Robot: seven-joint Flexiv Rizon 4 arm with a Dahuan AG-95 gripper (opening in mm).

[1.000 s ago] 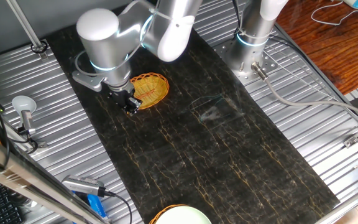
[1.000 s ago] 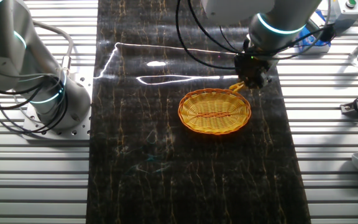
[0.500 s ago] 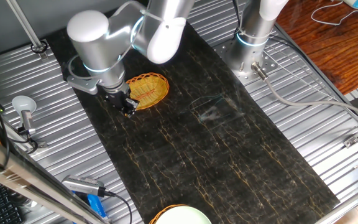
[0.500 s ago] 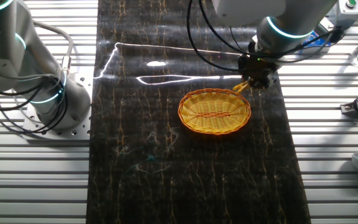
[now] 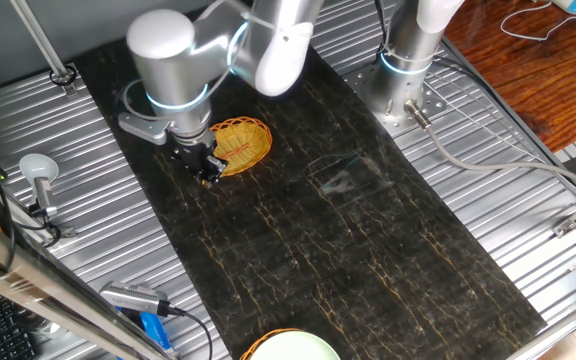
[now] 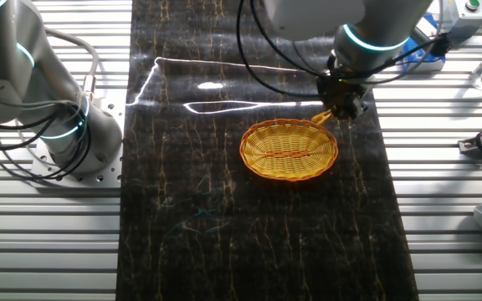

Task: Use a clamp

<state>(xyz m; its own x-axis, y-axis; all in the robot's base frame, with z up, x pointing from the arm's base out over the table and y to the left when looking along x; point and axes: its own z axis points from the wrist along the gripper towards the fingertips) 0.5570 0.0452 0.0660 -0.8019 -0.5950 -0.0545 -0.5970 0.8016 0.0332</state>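
Note:
A tiny yellow-orange clamp (image 6: pixel 318 118) juts out from my gripper (image 6: pixel 339 107) toward the rim of the round woven basket (image 6: pixel 289 149). The gripper looks shut on the clamp, just off the basket's far right edge. The clamp's tip sits at or just above the rim; I cannot tell if it touches. In the one fixed view my gripper (image 5: pixel 205 170) points down at the near-left edge of the basket (image 5: pixel 238 142), with a speck of the clamp (image 5: pixel 212 178) below its fingers. The basket is empty.
A second arm's base (image 5: pixel 405 70) stands at the back right of the dark mat (image 5: pixel 368 260). A white bowl (image 5: pixel 290 347) in another basket sits at the front edge. A blue-tipped tool (image 5: pixel 153 325) and a metal stand (image 5: pixel 40 180) are on the left.
The arm swung slightly away along the basket's edge half a second ago and has come back to about where it was a second ago. The clamp stays in the gripper.

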